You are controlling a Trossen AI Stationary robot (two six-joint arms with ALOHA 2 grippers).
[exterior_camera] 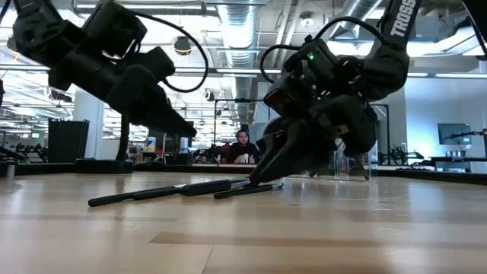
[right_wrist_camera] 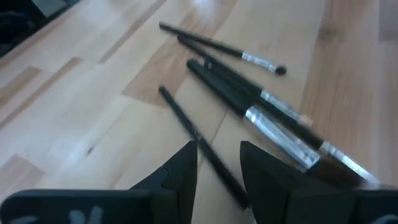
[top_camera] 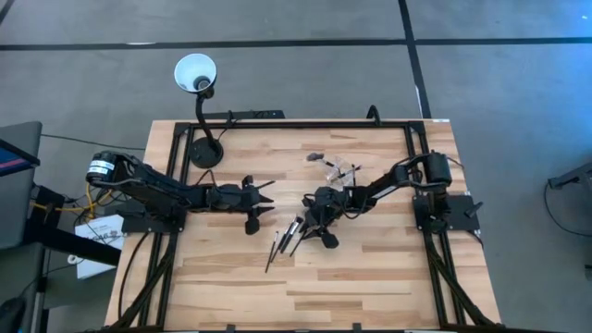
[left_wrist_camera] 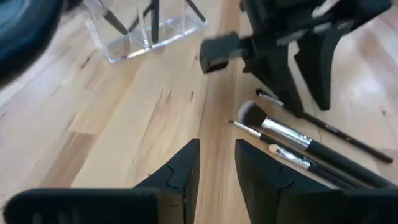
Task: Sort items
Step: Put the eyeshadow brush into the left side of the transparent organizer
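Note:
Several slim makeup brushes (top_camera: 282,242) with dark handles and silvery ferrules lie side by side on the wooden table, also seen in the low view (exterior_camera: 183,189) and the left wrist view (left_wrist_camera: 298,140). My right gripper (right_wrist_camera: 217,163) is open and slants down onto this group (exterior_camera: 259,176). Its fingers stand on either side of one thin dark handle (right_wrist_camera: 180,115). My left gripper (top_camera: 269,199) is open and hangs above the table to the left of the brushes (left_wrist_camera: 217,165). A few brushes stand in the clear holder (left_wrist_camera: 149,31). My right gripper comes at the thin brush handle (right_wrist_camera: 202,152) slanting down from the table's right. One finger stands on each side, and the handle runs along between them. The brush lies flat on the table. Whether a finger touches it, I cannot tell.
The clear plastic holder (top_camera: 342,171) stands toward the far edge, behind the right gripper. A small brush (top_camera: 314,156) in it leans out to the left. A black gooseneck lamp has its base (top_camera: 205,153) at the far left corner. Bare wood (top_camera: 305,287) spreads along the near side.

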